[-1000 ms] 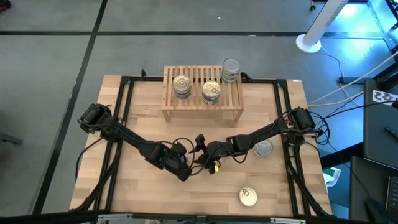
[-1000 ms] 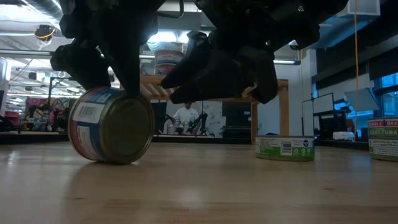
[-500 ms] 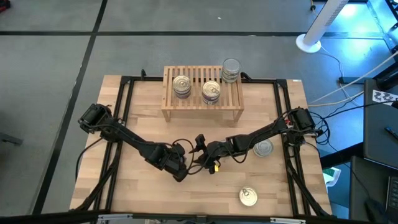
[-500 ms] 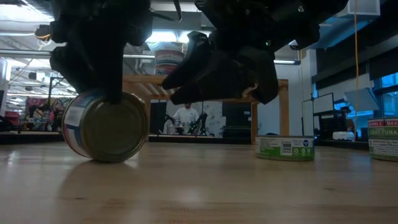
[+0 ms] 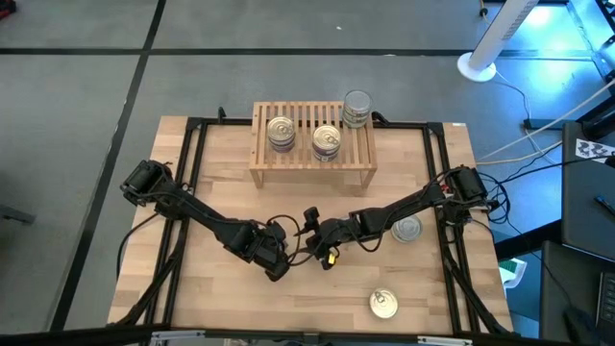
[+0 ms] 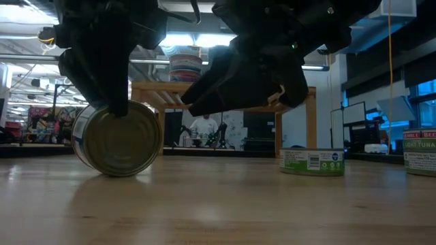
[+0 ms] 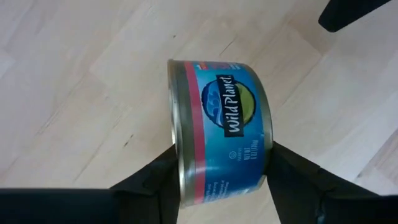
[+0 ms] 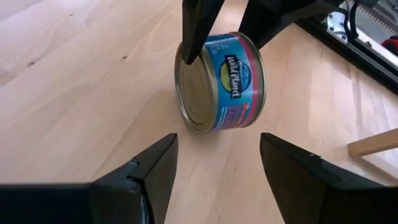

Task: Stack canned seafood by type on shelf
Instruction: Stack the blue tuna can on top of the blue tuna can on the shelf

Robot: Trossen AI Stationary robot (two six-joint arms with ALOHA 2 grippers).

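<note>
Having closed since a second ago, the left end effector [image 7: 221, 171] now grips the tipped blue-label can [image 7: 219, 127], while the right end effector [image 8: 214, 163] gapes empty nearby.

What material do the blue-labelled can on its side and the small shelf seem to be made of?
The can looks like metal: its flat end is dull gold with pressed rings and a rolled rim. The band around it seems to be glossy printed paper or film; I cannot tell which. The shelf looks like light unpainted wood, with separate slats on top and a matte surface.
</note>
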